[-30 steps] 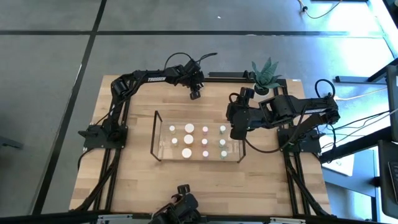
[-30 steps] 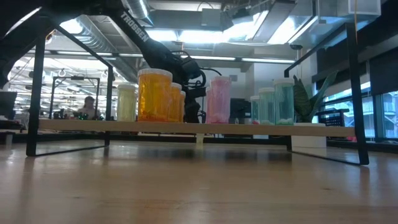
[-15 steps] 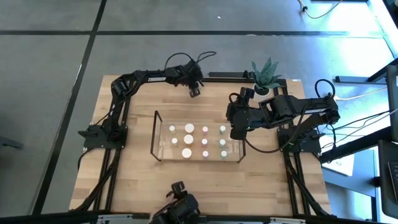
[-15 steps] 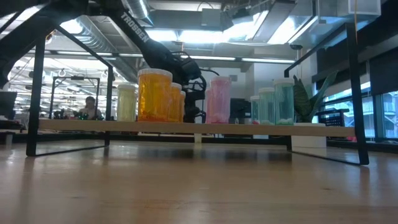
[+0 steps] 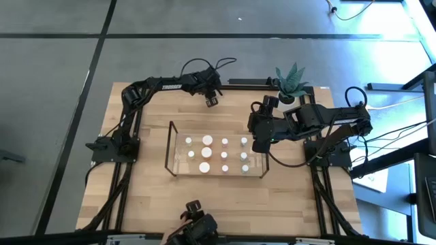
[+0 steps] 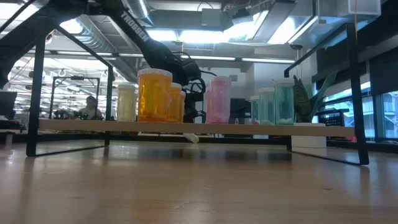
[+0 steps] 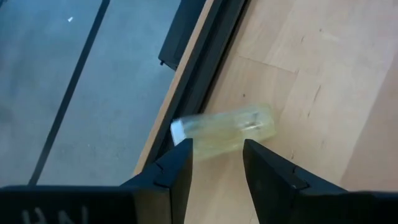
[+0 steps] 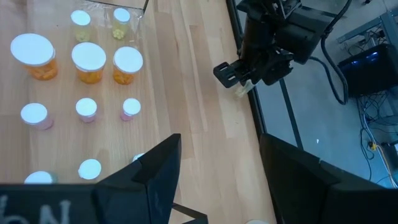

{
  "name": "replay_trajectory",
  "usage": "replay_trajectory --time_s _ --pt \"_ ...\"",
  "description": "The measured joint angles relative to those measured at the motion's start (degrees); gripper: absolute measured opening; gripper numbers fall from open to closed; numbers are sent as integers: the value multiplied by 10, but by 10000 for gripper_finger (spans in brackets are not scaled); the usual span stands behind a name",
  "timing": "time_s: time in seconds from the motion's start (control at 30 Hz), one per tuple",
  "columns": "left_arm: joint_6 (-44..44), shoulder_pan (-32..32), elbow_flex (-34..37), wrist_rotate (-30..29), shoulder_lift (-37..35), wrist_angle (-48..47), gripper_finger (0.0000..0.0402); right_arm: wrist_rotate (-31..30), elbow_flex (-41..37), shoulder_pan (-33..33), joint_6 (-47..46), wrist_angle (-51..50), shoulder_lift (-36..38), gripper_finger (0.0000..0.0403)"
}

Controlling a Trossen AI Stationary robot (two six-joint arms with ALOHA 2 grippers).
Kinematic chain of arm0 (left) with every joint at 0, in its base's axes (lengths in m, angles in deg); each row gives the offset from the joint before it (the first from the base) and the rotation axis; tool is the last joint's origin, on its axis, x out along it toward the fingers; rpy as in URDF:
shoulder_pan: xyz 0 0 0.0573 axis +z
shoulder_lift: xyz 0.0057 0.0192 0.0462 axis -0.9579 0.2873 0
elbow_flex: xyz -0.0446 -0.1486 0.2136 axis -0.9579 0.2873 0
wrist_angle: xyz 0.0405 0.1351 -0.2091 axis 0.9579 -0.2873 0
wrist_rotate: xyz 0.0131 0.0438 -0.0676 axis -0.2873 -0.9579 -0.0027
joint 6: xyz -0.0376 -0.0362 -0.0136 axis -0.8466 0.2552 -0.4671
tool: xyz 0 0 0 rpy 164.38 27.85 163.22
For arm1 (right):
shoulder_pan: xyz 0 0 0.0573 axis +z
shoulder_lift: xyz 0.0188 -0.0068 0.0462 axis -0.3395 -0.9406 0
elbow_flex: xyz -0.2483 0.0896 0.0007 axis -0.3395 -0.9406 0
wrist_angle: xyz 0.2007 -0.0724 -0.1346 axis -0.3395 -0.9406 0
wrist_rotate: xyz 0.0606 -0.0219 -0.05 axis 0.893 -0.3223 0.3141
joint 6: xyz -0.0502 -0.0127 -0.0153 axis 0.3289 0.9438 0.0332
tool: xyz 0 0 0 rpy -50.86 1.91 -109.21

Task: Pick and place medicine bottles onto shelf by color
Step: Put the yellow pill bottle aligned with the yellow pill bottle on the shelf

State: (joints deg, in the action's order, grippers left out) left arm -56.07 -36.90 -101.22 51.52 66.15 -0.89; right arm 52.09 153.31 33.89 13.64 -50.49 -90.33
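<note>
Task looks nearly finished. The clear shelf (image 5: 170, 148), mid-frame in the high view, already carries about a dozen capped medicine bottles (image 5: 206, 154) in rows. The low view shows them grouped by tint: pale yellow and orange bottles (image 6: 154, 95) at left, pink (image 6: 219, 99) in the middle, green (image 6: 277, 104) at right.

One straggler is left, as far as I can see: a pale yellow bottle (image 7: 224, 127) lying on its side on the desk (image 5: 146, 190), close to the top edge, upper centre of the high view. The left claw (image 7: 216, 154) hangs over it with fingers spread and released, not yet gripping.

The right claw (image 8: 217, 167) waits open and empty over the shelf's right end.

Desk is light wood planks on a black metal frame. A potted plant (image 5: 291, 82) sits at its top right corner. Grey floor with dark lines around; low view shows an open lab behind, ceiling lights, a person (image 6: 91, 104) far off at left.
</note>
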Motion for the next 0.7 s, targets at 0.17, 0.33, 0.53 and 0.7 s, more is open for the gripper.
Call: replay_trajectory --time_s 0.17,0.33,0.53,0.7 --pt "0 -2 0 1 -9 -4 134 0 0 0 0 0 0 220" --pt "0 -1 0 12 -33 -9 134 0 0 0 0 0 0 220" --pt "11 -1 -1 26 -50 -36 134 0 0 0 0 0 0 220" --pt "-2 2 -1 44 -51 -93 134 0 0 -6 0 -1 0 220"
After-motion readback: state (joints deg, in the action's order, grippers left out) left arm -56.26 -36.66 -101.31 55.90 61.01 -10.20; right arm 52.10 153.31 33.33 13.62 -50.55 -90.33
